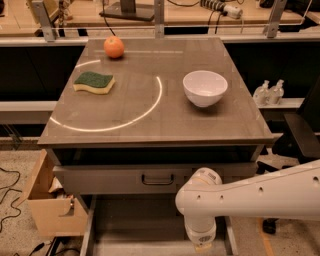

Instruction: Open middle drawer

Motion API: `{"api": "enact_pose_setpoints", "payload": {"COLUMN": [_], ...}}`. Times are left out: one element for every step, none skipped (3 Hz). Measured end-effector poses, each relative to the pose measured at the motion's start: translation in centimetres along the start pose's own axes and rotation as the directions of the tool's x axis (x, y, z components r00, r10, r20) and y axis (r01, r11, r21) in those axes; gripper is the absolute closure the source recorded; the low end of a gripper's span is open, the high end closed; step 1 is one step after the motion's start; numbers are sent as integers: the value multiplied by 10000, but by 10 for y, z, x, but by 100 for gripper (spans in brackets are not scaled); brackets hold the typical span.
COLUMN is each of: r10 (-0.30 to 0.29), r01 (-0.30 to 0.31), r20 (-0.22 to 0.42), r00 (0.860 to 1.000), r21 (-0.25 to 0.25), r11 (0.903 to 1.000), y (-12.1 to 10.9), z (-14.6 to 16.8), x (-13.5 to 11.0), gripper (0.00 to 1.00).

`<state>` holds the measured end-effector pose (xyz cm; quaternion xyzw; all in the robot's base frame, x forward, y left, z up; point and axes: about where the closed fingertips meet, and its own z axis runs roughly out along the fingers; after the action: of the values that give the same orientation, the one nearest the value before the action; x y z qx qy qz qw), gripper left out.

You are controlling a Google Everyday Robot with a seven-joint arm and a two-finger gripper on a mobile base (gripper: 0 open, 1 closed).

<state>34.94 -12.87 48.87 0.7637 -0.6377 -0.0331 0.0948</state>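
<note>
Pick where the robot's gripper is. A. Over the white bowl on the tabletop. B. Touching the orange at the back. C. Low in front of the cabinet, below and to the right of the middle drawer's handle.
C: the gripper sits at the bottom edge of the view, lower than and to the right of the handle of the middle drawer.

— What's underfoot?
— A speckled floor [20, 165]. Dark cables [7, 197] trail over it at the near left, beside a light-brown box [47, 212].
— And the furniture?
— A grey table [200, 125] with a bright arc of light [145, 112] curving across its top. Beyond it stands a wooden bench [200, 17] with metal uprights [159, 17] and a power strip [225, 9].
— On the right?
— A black chair [302, 135], and two small bottles [270, 92] on a pale shelf [290, 103].
</note>
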Motion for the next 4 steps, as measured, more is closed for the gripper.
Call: {"api": "enact_pose_setpoints", "payload": {"r10": [218,448,446,446], "r01": [-224,-514,-610,-665], "r20": [351,857,1203,1456], "r00": [9991,9953,9917,9883], "r21": [173,765,1362,1493], "r11": [9996,9957,9888,9865], "y": [4,8,7,8], "z": [17,34,40,53], "x": [7,15,17,16], "gripper": [100,100,100,100]}}
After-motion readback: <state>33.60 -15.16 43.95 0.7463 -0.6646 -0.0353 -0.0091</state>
